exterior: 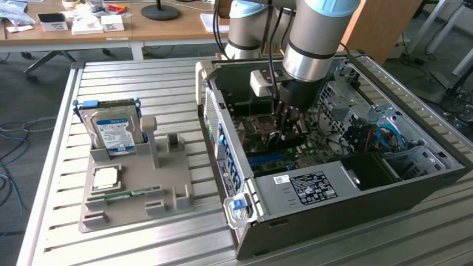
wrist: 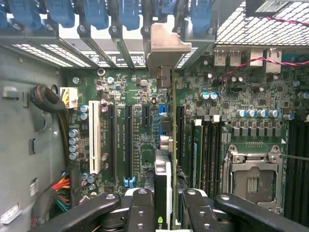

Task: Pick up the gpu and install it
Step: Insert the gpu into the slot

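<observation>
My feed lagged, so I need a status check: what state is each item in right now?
gpu: held edge-on in the end effector, above the motherboard slots, bracket toward the case's rear openings.
end effector: shut on the gpu, inside the computer case.
computer case: lying on its side, side panel off.
hard drive: upright in the grey holder.
memory stick: lying in the holder.

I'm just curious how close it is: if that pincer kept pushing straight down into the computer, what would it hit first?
Probably the green circuit board. The pincer holds the card edge-on above it, though the gap is unclear.
</observation>
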{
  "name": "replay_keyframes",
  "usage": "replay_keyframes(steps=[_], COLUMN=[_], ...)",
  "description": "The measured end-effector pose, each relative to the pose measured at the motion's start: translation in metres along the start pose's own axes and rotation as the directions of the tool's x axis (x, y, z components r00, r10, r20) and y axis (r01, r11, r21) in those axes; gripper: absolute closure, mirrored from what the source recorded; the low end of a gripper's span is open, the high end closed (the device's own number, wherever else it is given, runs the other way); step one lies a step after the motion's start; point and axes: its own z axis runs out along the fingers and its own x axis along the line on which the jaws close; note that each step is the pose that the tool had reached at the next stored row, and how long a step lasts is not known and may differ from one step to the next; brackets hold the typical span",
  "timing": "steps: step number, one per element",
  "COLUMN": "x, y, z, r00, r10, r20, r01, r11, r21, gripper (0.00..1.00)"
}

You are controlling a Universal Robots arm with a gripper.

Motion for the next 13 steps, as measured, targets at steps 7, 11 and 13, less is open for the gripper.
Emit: replay_keyframes(steps=[7, 11, 13], x=[0.0002, 0.0015, 0.0015], y=[0.0007, 0.0011, 0.0012], z=[0.0053, 0.0054, 0.0055], r00=[1.0000, 1.0000, 1.0000], r10=[0.000, 0.000, 0.000], r20=[-0.0001, -0.0001, 0.0000], r01=[0.000, 0.000, 0.000], r11=[1.0000, 1.0000, 1.0000], r21=[0.0000, 0.0000, 0.0000], gripper=[0.73, 0.73, 0.73])
